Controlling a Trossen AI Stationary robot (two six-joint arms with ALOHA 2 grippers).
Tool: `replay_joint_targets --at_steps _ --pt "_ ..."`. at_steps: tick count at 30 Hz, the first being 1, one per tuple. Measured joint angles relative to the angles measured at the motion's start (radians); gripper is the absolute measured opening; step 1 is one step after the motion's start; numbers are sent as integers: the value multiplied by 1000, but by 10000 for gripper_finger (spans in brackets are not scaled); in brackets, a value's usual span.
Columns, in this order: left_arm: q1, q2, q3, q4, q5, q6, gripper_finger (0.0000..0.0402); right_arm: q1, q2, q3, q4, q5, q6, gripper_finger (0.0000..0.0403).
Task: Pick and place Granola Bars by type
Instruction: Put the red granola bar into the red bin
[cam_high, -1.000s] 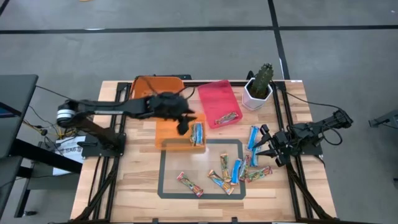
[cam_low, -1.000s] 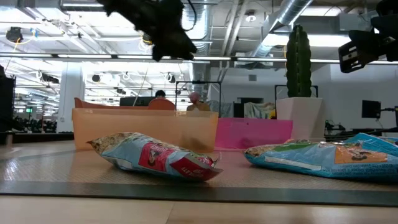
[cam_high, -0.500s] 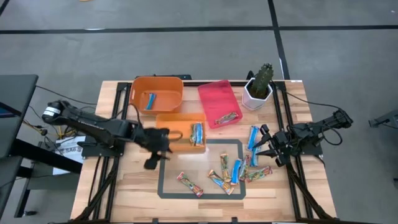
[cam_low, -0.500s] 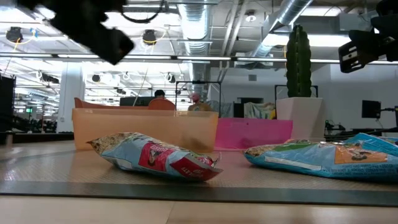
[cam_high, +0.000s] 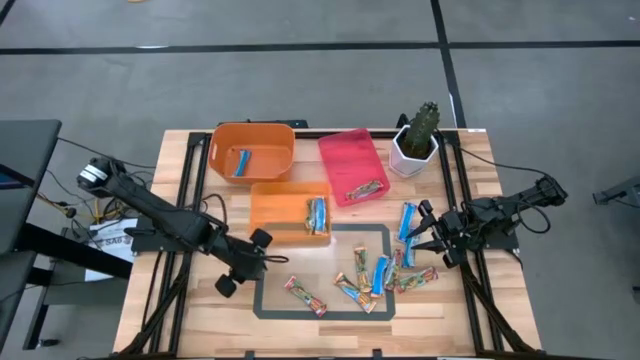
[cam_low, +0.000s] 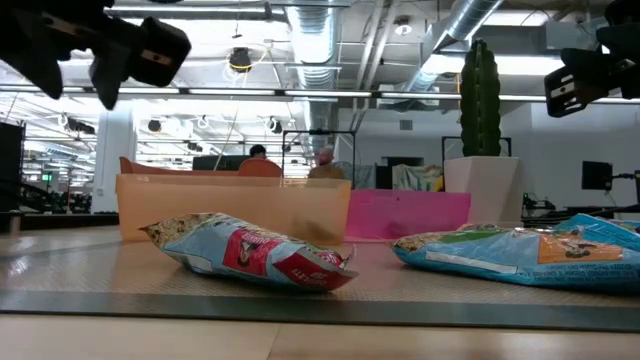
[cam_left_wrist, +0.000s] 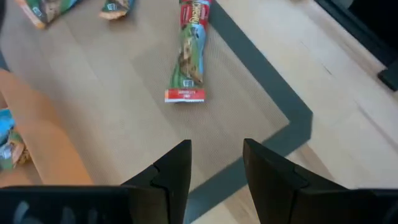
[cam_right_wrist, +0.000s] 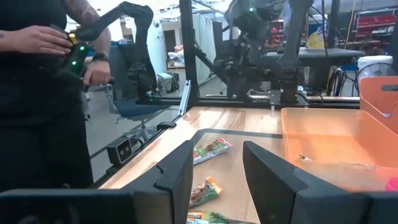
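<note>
Granola bars (cam_high: 372, 277) lie scattered in the taped rectangle, unchanged; others sit in the orange bins (cam_high: 289, 212) and pink bin (cam_high: 350, 165). Left gripper (cam_high: 243, 272) has moved from over the bins to the rectangle's near-left corner, fingers apart, empty. Right gripper (cam_high: 425, 232) waits right, open, cactus pot (cam_high: 415, 150) beyond.

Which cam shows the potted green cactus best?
High view: the green cactus in its white pot stands whole at the table's far right corner. Low view shows it too, green and from the side. Neither wrist view shows it.
</note>
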Motion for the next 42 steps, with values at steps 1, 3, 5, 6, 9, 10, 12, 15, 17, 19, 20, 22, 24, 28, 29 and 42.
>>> replay_joint_targets --at_steps 1,3,5,6,9,10,12,15,17,19,20,22,24,28,29,42 --pt "-3 24 14 6 -7 1 139 0 0 0 0 0 0 133" --pt "-6 70 40 5 -14 18 139 0 0 0 0 0 0 133" --pt "-8 122 74 2 -16 37 139 0 0 0 0 0 0 133" --pt "-8 148 92 5 -17 47 139 0 0 0 0 0 0 134" --pt "-8 223 146 5 -21 88 139 0 0 0 0 0 0 134" --pt "-8 246 162 5 -23 102 139 0 0 0 0 0 0 133" --pt "-8 291 198 3 -33 127 139 0 0 0 0 0 0 133" --pt "-8 357 253 -3 -42 150 139 0 0 0 0 0 0 133" --pt "-12 396 287 -3 -43 152 139 0 0 0 0 0 0 134" --pt "-17 432 319 -4 -42 162 139 0 0 0 0 0 0 134" --pt "-19 450 335 -5 -42 173 139 0 0 0 0 0 0 134" --pt "-23 479 361 -9 -42 198 139 0 0 0 0 0 0 133" --pt "-24 511 389 -11 -42 210 139 0 0 0 0 0 0 133" --pt "-24 556 431 -15 -42 210 139 0 0 0 0 0 0 134" --pt "-23 565 437 -12 -42 210 139 0 0 0 0 0 0 134" --pt "-17 649 473 18 -67 221 139 0 0 0 0 0 0 133"
